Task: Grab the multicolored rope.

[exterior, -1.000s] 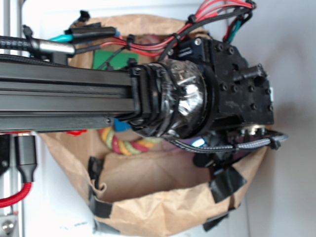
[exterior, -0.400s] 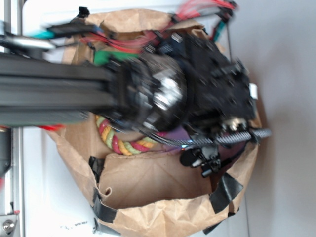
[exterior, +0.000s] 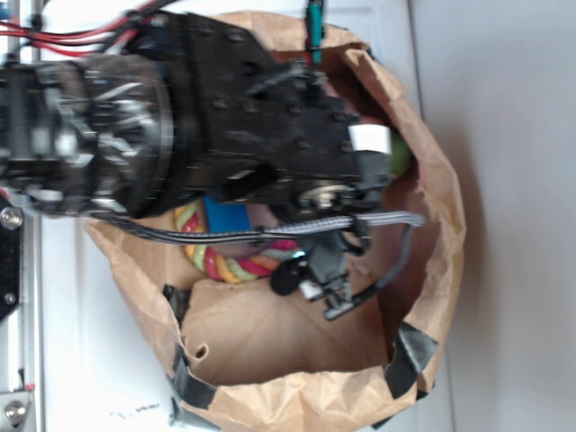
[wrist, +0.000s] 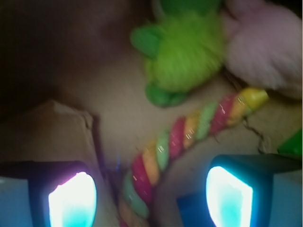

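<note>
Multicolored rope [wrist: 184, 142] between open hand [wrist: 151, 196] fingers

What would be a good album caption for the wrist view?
Open gripper hovering over the red, yellow and green twisted rope, fuzzy green plush toy beyond.

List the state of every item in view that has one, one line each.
gripper: open, empty, above the rope.
multicolored rope: lying curved on the bag floor, not gripped.
paper bag: open at the top, rim taped.
green plush toy: lying loose beside the rope's end.
pink plush: lying against the green toy.
</note>
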{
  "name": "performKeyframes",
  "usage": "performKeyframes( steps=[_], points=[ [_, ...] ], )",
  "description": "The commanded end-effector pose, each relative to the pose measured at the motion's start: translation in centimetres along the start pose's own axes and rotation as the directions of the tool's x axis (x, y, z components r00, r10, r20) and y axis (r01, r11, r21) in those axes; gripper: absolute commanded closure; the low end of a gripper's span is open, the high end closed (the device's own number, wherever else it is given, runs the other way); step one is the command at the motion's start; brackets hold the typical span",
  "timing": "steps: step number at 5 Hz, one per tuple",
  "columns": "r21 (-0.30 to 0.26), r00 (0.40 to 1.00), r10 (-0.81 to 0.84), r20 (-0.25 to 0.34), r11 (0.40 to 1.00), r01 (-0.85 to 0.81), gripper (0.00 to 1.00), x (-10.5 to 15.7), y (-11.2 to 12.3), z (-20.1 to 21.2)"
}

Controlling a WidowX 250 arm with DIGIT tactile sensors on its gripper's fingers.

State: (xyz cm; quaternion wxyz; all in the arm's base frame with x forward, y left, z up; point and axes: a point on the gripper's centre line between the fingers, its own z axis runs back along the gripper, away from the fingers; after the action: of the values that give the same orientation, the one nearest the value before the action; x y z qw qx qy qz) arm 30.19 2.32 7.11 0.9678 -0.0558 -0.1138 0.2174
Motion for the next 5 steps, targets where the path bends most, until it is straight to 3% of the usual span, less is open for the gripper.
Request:
performKeyframes(
  steps=[1, 5],
  points=[
    [-0.095, 0.996, 0.036, 0.084, 0.995, -0.028, 0.0, 1.3, 0.8, 0.7],
    [-0.048, 0.998, 0.033, 0.058, 0.998, -0.031, 0.0, 0.7, 0.1, -1.4]
  ],
)
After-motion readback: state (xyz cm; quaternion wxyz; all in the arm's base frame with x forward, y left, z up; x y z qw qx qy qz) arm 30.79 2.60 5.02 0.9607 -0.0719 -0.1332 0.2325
